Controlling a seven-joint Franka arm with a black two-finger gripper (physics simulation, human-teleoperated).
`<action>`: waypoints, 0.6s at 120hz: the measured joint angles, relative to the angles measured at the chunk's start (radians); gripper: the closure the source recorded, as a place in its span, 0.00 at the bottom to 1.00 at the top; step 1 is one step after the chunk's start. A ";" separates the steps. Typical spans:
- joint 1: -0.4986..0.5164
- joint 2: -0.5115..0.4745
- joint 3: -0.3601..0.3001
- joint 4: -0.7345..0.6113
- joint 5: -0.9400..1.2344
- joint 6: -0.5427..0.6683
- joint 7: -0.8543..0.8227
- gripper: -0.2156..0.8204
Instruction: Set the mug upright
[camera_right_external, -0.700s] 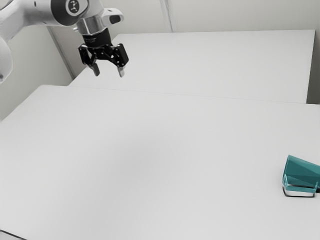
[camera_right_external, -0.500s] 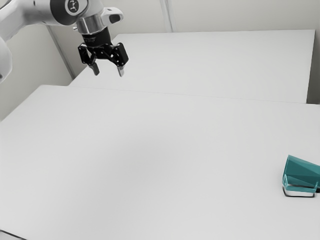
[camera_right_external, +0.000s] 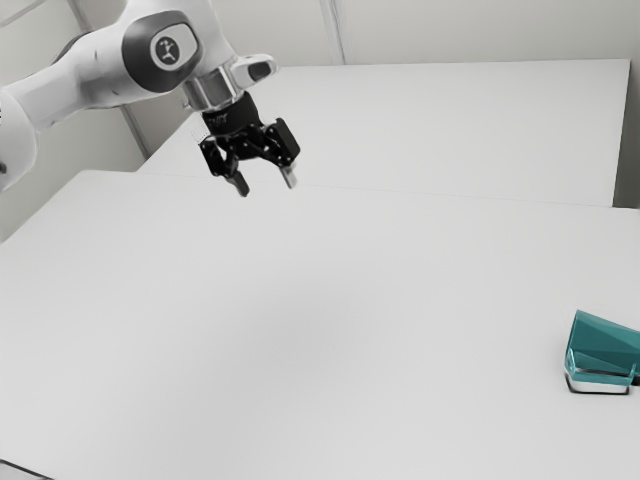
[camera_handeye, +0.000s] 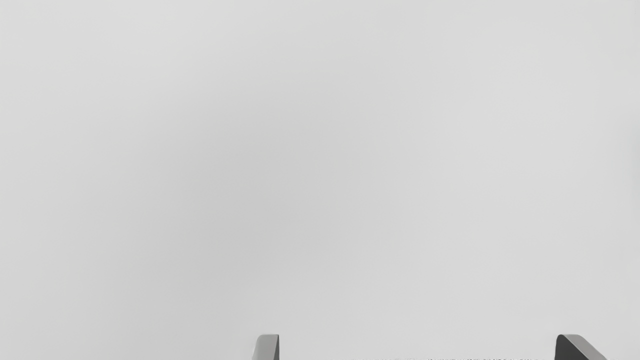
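Note:
My gripper hangs above the table toward the exterior view's upper left, its two fingers wide apart and nothing between them. In the wrist view the gripper also stands open over bare white surface. A teal mug lies tipped on the table at the exterior view's right edge, partly cut off by that edge. It is far from my gripper, with a wide stretch of table between the two.
The white table spreads under the arm. Behind it stands a large white panel against the walls. A dark-edged object pokes in at the exterior view's lower left corner.
My gripper has moved toward the exterior view's right and lower in that view, with its fingers still apart. The teal mug has not moved.

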 joint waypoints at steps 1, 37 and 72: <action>0.002 -0.002 -0.002 -0.012 -0.012 0.009 0.001 0.21; -0.004 0.083 -0.124 -0.205 -0.281 0.377 0.136 0.21; -0.165 0.274 -0.191 -0.232 -0.411 0.748 0.238 0.21</action>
